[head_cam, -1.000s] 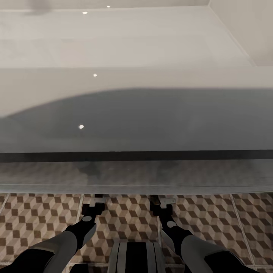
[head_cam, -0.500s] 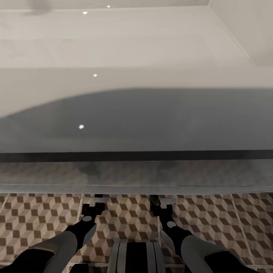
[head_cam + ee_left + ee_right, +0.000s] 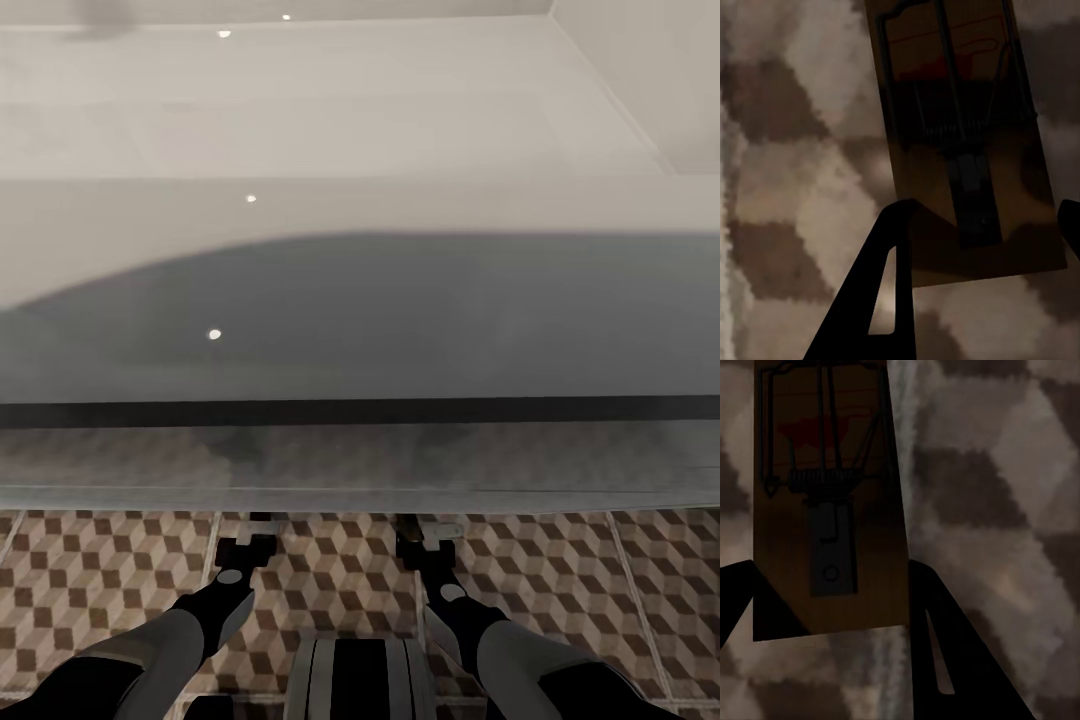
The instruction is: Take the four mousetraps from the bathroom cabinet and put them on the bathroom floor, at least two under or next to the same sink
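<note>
The long white bathroom sink [image 3: 360,210] spans the head view, and both my arms reach forward to its front edge over the cube-patterned bathroom floor [image 3: 100,570]. My left gripper [image 3: 986,206] holds a tan mousetrap [image 3: 945,112] by its side edges, with a dark finger [image 3: 889,277] against each side. My right gripper [image 3: 829,566] grips another mousetrap [image 3: 832,457] the same way. Both traps show dark wire springs and a red spot, with shaded floor tiles close behind them. In the head view the fingertips of both grippers are hidden under the sink's rim. The cabinet is out of view.
A pale wall [image 3: 620,70] rises behind the sink at the upper right. My base [image 3: 358,675] shows between the arms at the lower edge. Open tiled floor lies to either side of the arms.
</note>
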Tool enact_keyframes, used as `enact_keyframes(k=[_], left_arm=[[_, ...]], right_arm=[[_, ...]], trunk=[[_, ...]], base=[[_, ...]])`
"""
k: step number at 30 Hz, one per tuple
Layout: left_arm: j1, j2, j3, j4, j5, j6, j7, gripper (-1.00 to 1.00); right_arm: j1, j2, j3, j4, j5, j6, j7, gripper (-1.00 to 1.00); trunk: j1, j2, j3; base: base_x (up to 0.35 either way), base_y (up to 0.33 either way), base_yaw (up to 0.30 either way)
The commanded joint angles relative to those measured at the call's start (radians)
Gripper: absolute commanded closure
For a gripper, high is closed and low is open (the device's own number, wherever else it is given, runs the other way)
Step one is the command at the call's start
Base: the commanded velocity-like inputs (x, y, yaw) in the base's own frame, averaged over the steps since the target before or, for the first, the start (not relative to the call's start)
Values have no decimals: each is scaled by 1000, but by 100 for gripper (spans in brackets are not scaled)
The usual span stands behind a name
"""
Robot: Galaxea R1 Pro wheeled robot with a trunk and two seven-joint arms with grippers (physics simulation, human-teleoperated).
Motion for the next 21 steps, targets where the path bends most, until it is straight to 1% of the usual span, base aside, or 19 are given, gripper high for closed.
enact_keyframes(k=[1,8,21], left_arm=[[-1,0,-9,2,-1,-1,9,100],[-1,0,-9,2,-1,-1,9,100],[-1,0,-9,2,-1,-2,9,100]], right_arm=[[-1,0,9,1,-3,-2,-11,100],[-1,0,9,32,-2,-1,-11,100],[-1,0,9,44,0,-1,-11,100]], trunk=[[0,0,0],[0,0,0],[0,0,0]], base=[[0,0,0],[0,0,0],[0,0,0]])
